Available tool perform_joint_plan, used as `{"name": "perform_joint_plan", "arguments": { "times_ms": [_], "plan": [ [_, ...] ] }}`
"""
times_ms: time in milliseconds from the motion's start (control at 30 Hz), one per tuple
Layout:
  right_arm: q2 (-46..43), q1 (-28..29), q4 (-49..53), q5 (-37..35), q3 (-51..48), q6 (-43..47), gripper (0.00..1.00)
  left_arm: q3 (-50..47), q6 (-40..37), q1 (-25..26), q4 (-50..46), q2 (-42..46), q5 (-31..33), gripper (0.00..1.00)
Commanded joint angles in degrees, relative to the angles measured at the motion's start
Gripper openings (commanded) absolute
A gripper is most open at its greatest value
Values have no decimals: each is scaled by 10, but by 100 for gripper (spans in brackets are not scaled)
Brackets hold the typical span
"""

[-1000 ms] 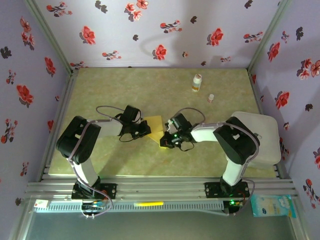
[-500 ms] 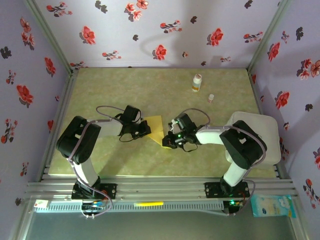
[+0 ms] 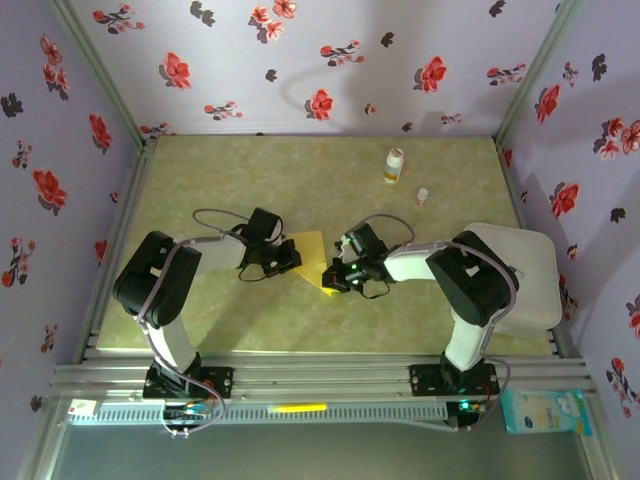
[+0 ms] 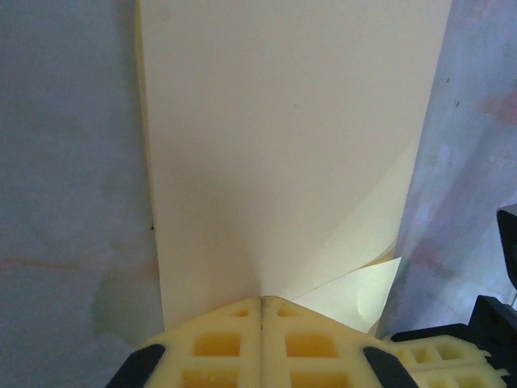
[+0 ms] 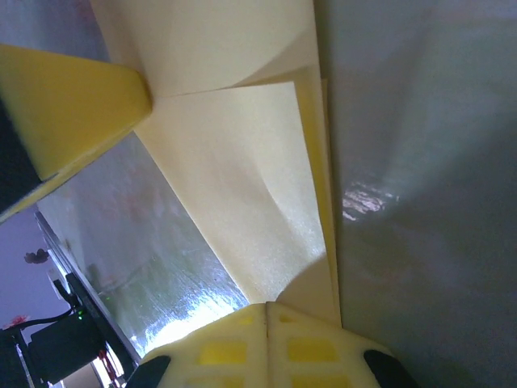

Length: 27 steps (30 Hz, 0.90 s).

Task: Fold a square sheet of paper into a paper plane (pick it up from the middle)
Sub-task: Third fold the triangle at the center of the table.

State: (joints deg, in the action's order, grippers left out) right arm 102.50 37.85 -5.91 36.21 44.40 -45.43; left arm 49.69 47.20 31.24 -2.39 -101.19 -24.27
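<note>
The square sheet of paper (image 3: 312, 256) lies mid-table as a mustard-yellow folded piece with layered flaps and a pointed lower tip, not a slim paper plane outline. My left gripper (image 3: 291, 259) is shut at its left edge. In the left wrist view the paper (image 4: 283, 145) fans out from the closed seam of the left gripper (image 4: 261, 298). My right gripper (image 3: 334, 281) is shut at the sheet's lower right. In the right wrist view a raised flap of the paper (image 5: 242, 186) runs into the closed tips of the right gripper (image 5: 266, 305), and a left finger (image 5: 69, 105) touches the fold.
A small white-and-orange bottle (image 3: 394, 165) and a tiny cap (image 3: 422, 196) stand at the back right. A white board (image 3: 530, 275) lies along the right side under the right arm. Flowered walls enclose the green tabletop (image 3: 250, 180).
The right gripper drew a little to the right along the paper's lower edge, then came back left. The left gripper stayed in place.
</note>
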Motion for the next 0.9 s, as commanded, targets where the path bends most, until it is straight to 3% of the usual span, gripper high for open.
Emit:
{"name": "perform_joint_plan", "arguments": {
  "times_ms": [0,133,467,667,867],
  "plan": [
    [12,-3,50,-35,-16,13,0,21,-19,3,-25,25,12,4],
    [10,-3,49,-40,-16,12,0,20,-5,13,-21,43,0,8],
    [11,-3,47,-42,-17,9,0,-43,84,71,97,3,-29,2],
    [11,-3,48,-42,-20,11,0,-62,65,60,83,-4,6,2],
    [15,-3,47,-44,-26,13,0,-74,16,17,71,4,17,5]
  ]
}}
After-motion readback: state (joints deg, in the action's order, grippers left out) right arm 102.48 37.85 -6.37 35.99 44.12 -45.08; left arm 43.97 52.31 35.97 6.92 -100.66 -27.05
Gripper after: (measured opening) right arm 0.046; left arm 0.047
